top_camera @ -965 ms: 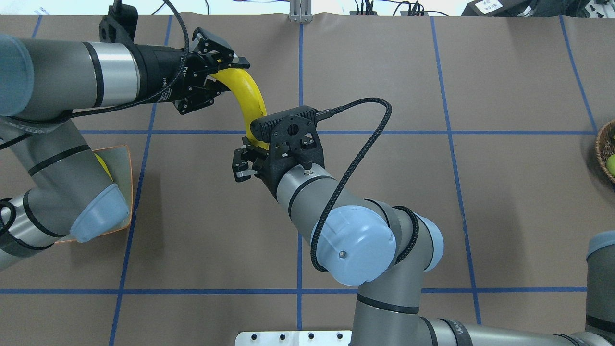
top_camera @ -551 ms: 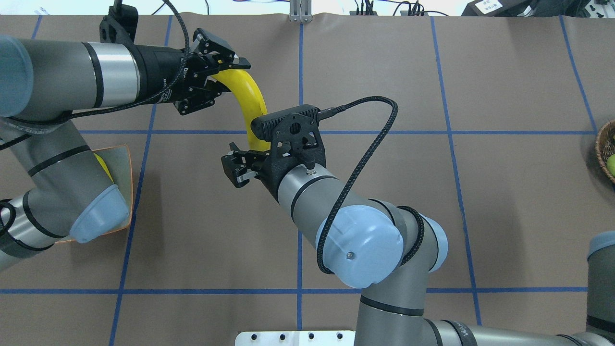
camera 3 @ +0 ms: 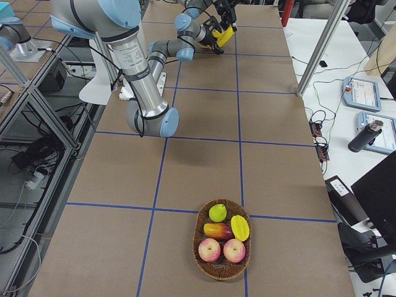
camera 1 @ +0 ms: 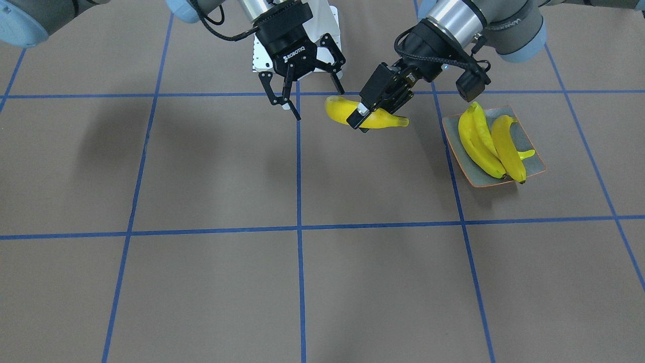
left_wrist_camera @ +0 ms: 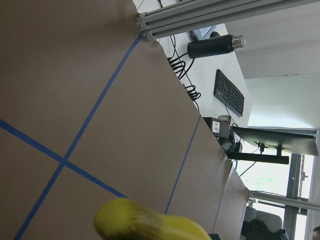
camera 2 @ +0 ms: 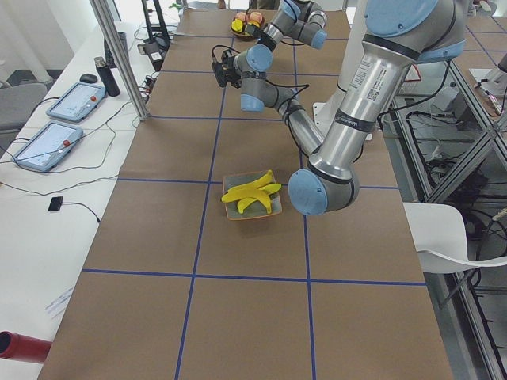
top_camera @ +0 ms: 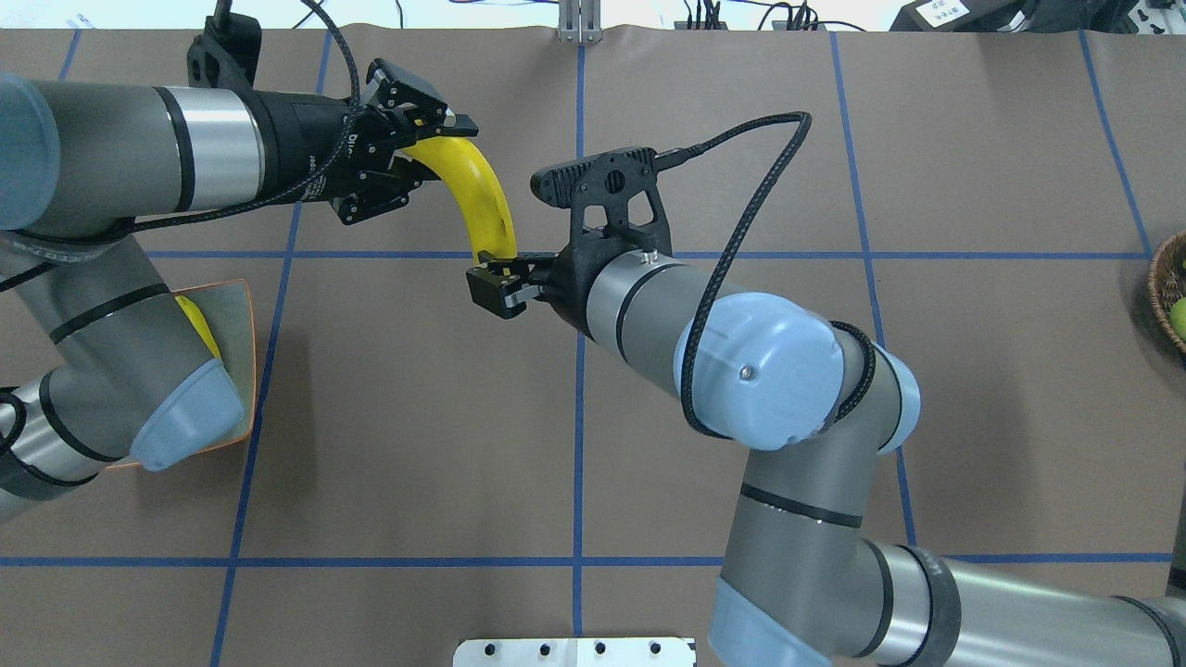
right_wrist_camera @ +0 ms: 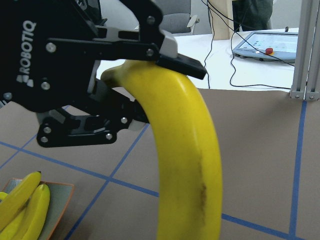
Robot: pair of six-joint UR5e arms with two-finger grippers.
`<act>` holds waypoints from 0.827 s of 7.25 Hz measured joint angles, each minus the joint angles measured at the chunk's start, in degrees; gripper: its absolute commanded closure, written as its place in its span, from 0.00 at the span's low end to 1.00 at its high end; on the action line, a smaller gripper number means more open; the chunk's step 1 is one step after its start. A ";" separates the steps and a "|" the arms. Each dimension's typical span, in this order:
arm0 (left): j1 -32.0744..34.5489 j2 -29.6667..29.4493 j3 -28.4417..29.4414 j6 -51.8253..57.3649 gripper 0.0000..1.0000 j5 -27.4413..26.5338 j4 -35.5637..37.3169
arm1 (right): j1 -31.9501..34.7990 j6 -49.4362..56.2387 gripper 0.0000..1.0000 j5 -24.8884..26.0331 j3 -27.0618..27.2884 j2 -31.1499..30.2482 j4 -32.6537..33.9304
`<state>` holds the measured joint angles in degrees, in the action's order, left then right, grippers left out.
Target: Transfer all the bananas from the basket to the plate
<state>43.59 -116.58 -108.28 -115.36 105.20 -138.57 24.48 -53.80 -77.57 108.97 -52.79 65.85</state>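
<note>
The left gripper (camera 1: 364,115) is clamped across a banana (camera 1: 338,110) partway along its length and holds it in the air above the table (camera 1: 201,166). The right gripper (camera 1: 313,101) has its jaws spread wide and grips nothing; the banana's free end lies just beside it. Note that the held banana's long axis runs across the table, from one gripper toward the other, whereas the three bananas (camera 1: 486,143) on the plate (camera 1: 534,166) lie roughly crosswise to that line. The plate sits to the robot's left of the held banana and slightly toward the operators' side, so it is nearer the left gripper than the right. Expect the left gripper alone to make the carry, and expect the fruit to need turning to lie alongside the others. The basket (camera 3: 223,276) shows no banana, so this is probably the last one.
</note>
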 measured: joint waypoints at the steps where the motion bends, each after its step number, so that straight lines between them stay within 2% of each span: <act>1: 0.00 0.44 -0.07 0.40 1.00 0.02 -0.18 | 4.38 0.10 0.00 -6.15 0.00 -1.12 1.22; 4: 0.29 5.13 -1.89 4.63 1.00 0.96 -0.21 | 21.20 5.56 0.00 -28.89 -1.41 -6.82 3.43; 6: 0.63 12.09 -5.97 9.41 1.00 5.25 -0.21 | 29.05 16.03 0.00 -36.31 -2.19 -10.48 6.99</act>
<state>44.22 -104.50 -114.25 -105.95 110.45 -138.78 53.53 -37.77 -113.89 106.77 -63.27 72.84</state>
